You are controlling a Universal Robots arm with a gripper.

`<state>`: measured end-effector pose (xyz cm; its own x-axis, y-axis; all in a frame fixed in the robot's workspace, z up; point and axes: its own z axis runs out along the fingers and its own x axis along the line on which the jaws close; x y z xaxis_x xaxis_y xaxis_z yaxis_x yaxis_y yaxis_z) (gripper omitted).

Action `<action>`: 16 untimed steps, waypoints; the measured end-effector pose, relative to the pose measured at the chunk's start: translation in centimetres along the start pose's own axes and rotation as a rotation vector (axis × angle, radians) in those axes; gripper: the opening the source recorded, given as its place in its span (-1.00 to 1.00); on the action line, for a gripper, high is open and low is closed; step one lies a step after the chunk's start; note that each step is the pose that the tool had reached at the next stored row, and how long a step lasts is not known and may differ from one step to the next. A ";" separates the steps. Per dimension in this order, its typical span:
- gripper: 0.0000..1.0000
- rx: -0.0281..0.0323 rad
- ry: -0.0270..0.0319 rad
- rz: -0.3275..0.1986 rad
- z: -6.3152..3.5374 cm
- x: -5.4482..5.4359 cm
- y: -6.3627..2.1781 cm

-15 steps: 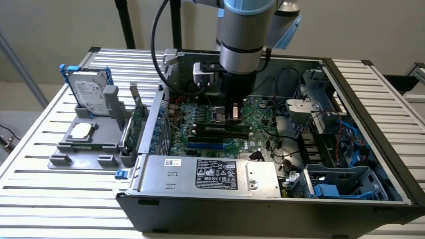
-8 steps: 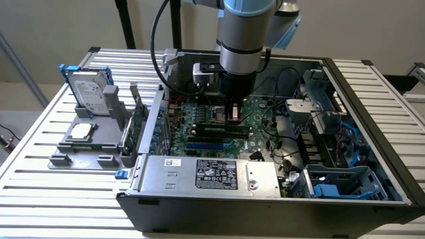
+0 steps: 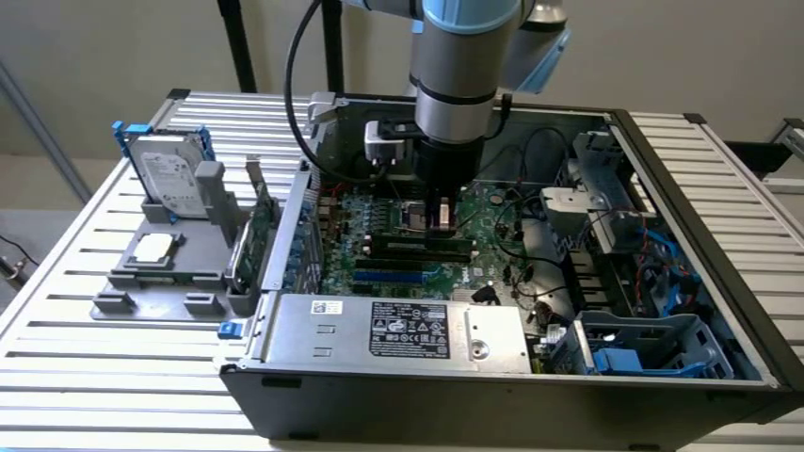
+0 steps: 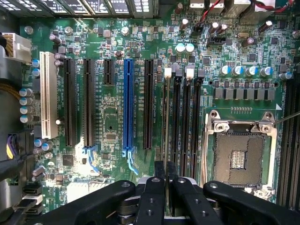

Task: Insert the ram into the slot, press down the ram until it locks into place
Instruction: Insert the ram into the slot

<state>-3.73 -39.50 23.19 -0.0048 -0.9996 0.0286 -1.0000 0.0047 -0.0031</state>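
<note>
In the exterior view we see the arm reaching straight down into an open computer case (image 3: 679,282), which takes up the worktop's (image 3: 113,395) middle and its side toward the exterior view's right. The gripper (image 3: 440,224) is low over the green motherboard (image 3: 377,273), right at a group of parallel black sockets. Toward the worktop's edge at the exterior view's left stands a grey holder (image 3: 157,273), with a hard drive (image 3: 169,174) propped upright in a blue frame at its far end.

In the wrist view, the two black fingers (image 4: 159,172) are drawn close together and pinch the ram (image 4: 164,126), which we see edge-on as a thin strip running away from them. It lies along the slot (image 4: 168,73) (the one with a white end clip, outermost in its group of black memory sockets). That slot is on the side of the group nearest the bright blue socket (image 4: 128,103), and a long black socket stands between the two. On the group's other side sits the square silver processor socket (image 4: 239,154). We cannot tell whether the ram's lower edge is seated in the slot or just above it.
</note>
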 end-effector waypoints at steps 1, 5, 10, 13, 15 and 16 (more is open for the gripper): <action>-0.74 0.0000 0.0001 0.000 0.02 0.0 0.00; -0.74 0.0000 0.0002 0.000 0.10 0.0 0.00; -0.74 -0.0001 0.0005 0.000 0.18 0.0 0.00; -0.74 -0.0001 0.0003 0.000 0.23 -0.1 0.00; -0.74 0.0004 -0.0011 0.000 0.29 -0.1 0.00; -0.74 0.0002 -0.0006 0.000 0.28 -0.1 0.00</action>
<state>-3.73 -39.36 22.90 -0.0049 -0.9996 0.0281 -1.0000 0.0048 -0.0034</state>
